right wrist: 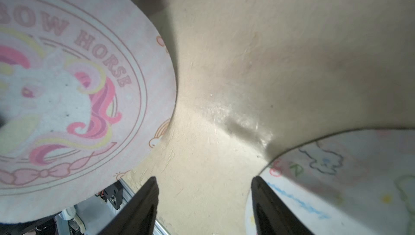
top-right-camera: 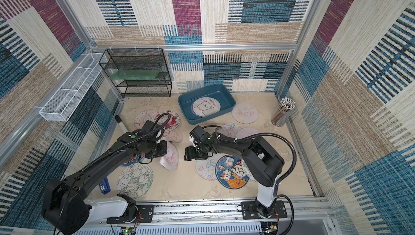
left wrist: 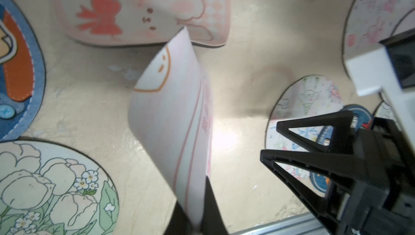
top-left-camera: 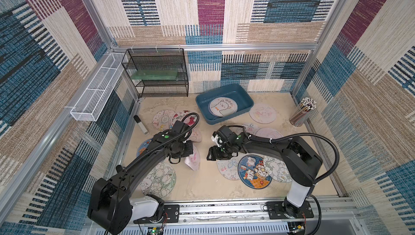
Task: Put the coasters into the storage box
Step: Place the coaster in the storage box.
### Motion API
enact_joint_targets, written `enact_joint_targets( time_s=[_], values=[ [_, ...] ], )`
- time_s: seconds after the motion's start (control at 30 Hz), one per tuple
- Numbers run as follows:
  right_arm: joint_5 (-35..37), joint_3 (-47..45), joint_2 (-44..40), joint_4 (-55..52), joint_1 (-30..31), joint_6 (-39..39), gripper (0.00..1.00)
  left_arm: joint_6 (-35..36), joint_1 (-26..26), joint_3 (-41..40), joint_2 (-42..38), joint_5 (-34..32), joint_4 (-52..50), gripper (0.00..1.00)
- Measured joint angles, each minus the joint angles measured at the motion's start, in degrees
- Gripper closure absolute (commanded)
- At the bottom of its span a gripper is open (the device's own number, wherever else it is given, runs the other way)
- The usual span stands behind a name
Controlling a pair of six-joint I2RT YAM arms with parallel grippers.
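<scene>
1. Table [top-left-camera: 202, 186]: beige and scuffed, with patterned carpet panels as walls.
2. Rack [top-left-camera: 157, 74]: black wire mesh, in the far left corner. A white mesh basket [top-left-camera: 96, 90] is fixed to the left wall beside it.
3. Box [top-left-camera: 242, 98]: teal, at the far middle of the table and set at an angle. A llama coaster [top-left-camera: 222, 107] lies flat inside, with the edges of more showing beneath it.
4. Coasters [top-left-camera: 254, 174]: the loose ones lie flat on the table in two overlapping clusters. One cluster is around the left arm and one is under and beside the right arm. A single one [top-left-camera: 262, 113] lies just right of the box.
5. Pink coaster [left wrist: 170, 121]: lifted off the table, standing on edge and bowed. It is between the two arms and well short of the box. The right wrist view shows its unicorn print [right wrist: 67, 87].
6. Cup [top-left-camera: 302, 113]: full of pencils, at the far right wall.
7. Left gripper [left wrist: 193, 209]: clamped on the pink coaster's rim.
8. Right gripper [right wrist: 204, 178]: jaws apart and holding nothing, above bare table. It faces the pink coaster, apart from it.
</scene>
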Motion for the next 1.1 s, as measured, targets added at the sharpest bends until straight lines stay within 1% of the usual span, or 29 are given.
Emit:
enact_joint_targets(
  time_s=[0.2, 0.43, 0.8, 1.1],
  values=[
    [0.20, -4.02, -7.21, -0.50, -3.13, 0.07, 0.30, 0.00, -4.20, 10.32, 4.96, -0.02, -1.51, 0.95],
    [-0.26, -8.09, -14.12, -0.70, -8.33, 0.02, 0.30, 0.24, -5.79, 24.41, 14.64, -0.02, -1.88, 0.95],
    [-1.97, -10.40, -20.83, -2.23, -17.00, -4.24, 0.30, 3.28, -6.64, 49.33, 34.36, 0.81, -1.92, 0.95],
    [-3.54, -11.41, -22.67, -2.21, -19.71, -4.96, 0.30, 6.67, -6.45, 75.84, 53.02, 3.87, -3.32, 0.93]
  ],
)
